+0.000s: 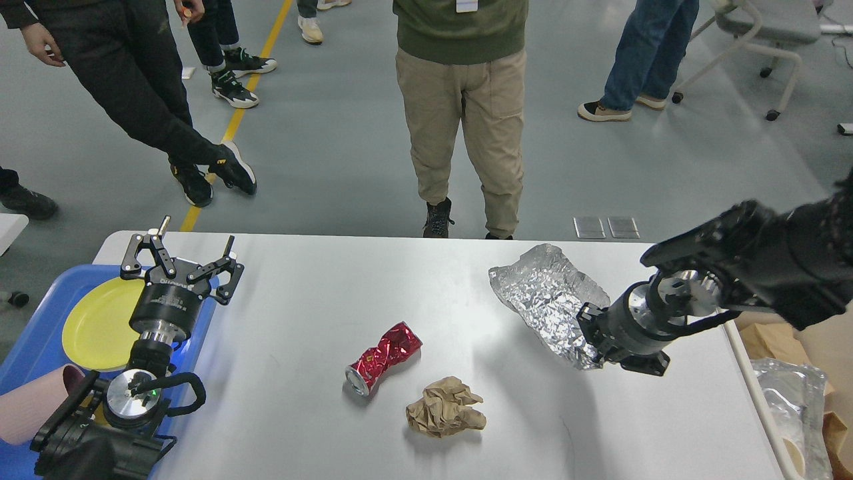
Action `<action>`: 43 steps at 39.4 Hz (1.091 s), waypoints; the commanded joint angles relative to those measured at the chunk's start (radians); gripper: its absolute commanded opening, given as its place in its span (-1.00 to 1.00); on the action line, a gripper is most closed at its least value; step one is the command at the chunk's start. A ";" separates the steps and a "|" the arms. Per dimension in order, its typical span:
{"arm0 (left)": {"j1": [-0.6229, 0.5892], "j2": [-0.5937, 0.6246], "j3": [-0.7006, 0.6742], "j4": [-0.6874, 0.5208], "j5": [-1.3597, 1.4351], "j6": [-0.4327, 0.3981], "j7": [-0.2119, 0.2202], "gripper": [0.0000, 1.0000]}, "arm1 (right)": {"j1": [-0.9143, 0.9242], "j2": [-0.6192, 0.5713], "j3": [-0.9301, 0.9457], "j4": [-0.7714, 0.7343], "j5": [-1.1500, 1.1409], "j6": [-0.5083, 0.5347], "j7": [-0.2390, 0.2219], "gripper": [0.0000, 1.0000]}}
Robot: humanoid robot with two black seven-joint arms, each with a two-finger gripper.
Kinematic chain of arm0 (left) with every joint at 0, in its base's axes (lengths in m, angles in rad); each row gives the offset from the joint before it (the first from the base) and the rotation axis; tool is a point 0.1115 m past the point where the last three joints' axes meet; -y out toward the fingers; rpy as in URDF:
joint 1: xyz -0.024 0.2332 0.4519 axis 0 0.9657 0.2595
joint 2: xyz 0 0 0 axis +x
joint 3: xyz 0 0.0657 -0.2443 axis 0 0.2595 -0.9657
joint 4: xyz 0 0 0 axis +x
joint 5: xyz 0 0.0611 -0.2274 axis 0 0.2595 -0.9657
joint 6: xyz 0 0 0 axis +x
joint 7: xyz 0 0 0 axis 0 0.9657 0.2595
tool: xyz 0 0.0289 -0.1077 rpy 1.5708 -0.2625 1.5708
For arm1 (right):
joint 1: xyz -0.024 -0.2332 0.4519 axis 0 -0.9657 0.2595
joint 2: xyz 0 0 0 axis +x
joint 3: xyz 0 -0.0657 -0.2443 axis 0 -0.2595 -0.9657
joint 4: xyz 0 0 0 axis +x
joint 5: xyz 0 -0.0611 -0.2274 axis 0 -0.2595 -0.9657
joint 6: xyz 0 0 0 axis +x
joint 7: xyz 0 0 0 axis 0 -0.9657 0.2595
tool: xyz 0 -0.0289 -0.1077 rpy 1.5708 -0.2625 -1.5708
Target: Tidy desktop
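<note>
Head view: right tool (590,337) clamps one foil sheet (546,297); left tool (180,257) spread apart; one desktop (320,413).

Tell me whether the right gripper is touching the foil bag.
Touching. The head view shows the right gripper closed on the foil bag's lower corner, holding it above the desktop.

Robotics lab or demo hall, grey painted floor (346,153) with yellow line (230,127), standing onlookers (460,113), wheeled chair (766,33)
</note>
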 commanded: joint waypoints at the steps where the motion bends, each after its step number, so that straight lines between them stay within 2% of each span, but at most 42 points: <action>1: 0.000 0.000 0.000 0.000 0.000 0.000 0.000 0.93 | 0.207 -0.013 -0.086 0.139 -0.020 0.100 0.004 -1.00; 8: 0.000 0.000 0.000 0.000 0.000 0.000 0.000 0.93 | 0.465 -0.061 -0.147 0.280 -0.067 0.269 0.011 -1.00; 16: 0.000 0.000 0.000 0.000 0.000 0.001 0.000 0.93 | 0.626 -0.079 -0.176 0.386 -0.103 0.296 0.011 -1.00; 26: 0.000 0.001 0.000 0.000 0.000 0.000 0.000 0.93 | 0.629 -0.090 -0.219 0.375 -0.106 0.285 0.011 -1.00; 33: 0.000 0.000 0.000 0.000 0.000 0.000 0.000 0.93 | 0.602 -0.160 -0.336 0.325 -0.120 0.277 0.011 -1.00; 37: 0.000 0.000 0.000 0.000 0.000 0.001 -0.001 0.93 | 0.545 -0.231 -0.403 0.250 -0.159 0.262 0.011 -1.00; 43: 0.000 0.001 0.000 0.000 0.000 0.001 -0.001 0.93 | 0.367 -0.415 -0.413 0.066 -0.244 0.248 0.007 -1.00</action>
